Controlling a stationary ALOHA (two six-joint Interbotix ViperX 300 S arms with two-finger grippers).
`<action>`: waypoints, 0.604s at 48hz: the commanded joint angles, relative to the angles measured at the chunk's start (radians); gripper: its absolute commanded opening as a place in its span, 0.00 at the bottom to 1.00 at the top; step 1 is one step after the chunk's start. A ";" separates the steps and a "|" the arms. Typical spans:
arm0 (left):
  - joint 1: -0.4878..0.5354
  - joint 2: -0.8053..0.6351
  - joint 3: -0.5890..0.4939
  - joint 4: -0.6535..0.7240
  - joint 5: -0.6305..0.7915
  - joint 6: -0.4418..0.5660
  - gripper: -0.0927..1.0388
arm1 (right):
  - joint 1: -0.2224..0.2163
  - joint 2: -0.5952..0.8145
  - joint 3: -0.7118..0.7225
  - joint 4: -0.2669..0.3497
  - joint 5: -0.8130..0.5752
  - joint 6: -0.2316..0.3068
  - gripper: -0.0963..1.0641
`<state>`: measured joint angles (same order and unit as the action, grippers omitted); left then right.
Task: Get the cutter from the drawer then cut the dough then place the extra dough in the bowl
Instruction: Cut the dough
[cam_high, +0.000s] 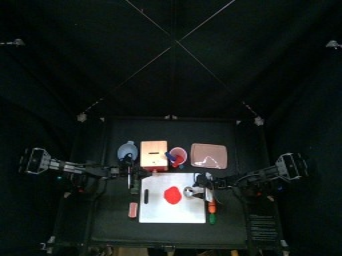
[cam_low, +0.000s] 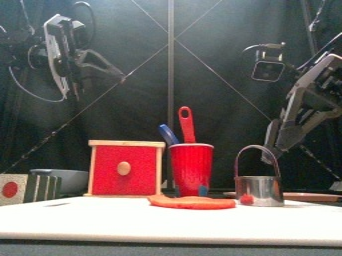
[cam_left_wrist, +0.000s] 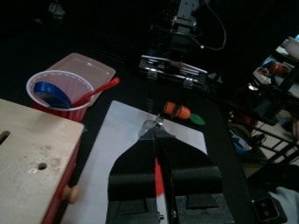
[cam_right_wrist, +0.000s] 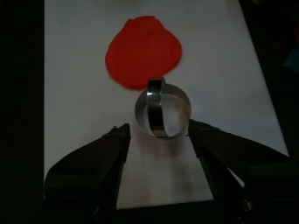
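Note:
The metal cutter (cam_right_wrist: 162, 109) stands upright on the white cutting board (cam_high: 150, 205), just beside the flat red dough (cam_right_wrist: 143, 54). My right gripper (cam_right_wrist: 162, 140) is open, with a jaw on either side of the cutter's near end. From the front, the cutter (cam_low: 258, 185) sits to the right of the dough (cam_low: 191, 202), and the right gripper (cam_low: 274, 140) comes down onto its flat metal handle. My left gripper (cam_low: 60, 55) hangs high over the board's left side, jaws together and holding nothing. The blue-grey bowl (cam_high: 127, 153) stands at the back left.
Behind the board stand the wooden box (cam_low: 127, 168) with its red drawer front, the red cup (cam_low: 190, 165) with two tools, and the pink tray (cam_high: 210, 155). An orange and green toy (cam_high: 211, 207) lies at the board's right edge.

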<state>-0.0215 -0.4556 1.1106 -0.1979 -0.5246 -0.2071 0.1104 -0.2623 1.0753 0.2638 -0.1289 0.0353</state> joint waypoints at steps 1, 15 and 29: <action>0.000 0.000 -0.015 -0.002 -0.009 0.002 0.35 | 0.003 0.009 -0.008 0.000 -0.021 -0.002 0.84; 0.002 0.008 -0.015 -0.002 -0.011 0.002 0.35 | 0.008 0.032 -0.008 0.008 -0.046 -0.002 0.83; 0.003 0.021 -0.017 -0.002 -0.011 0.002 0.35 | 0.014 0.054 -0.014 0.017 -0.049 -0.002 0.73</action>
<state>-0.0199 -0.4357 1.1106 -0.1994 -0.5246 -0.2071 0.1243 -0.2025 1.0784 0.2761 -0.1687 0.0353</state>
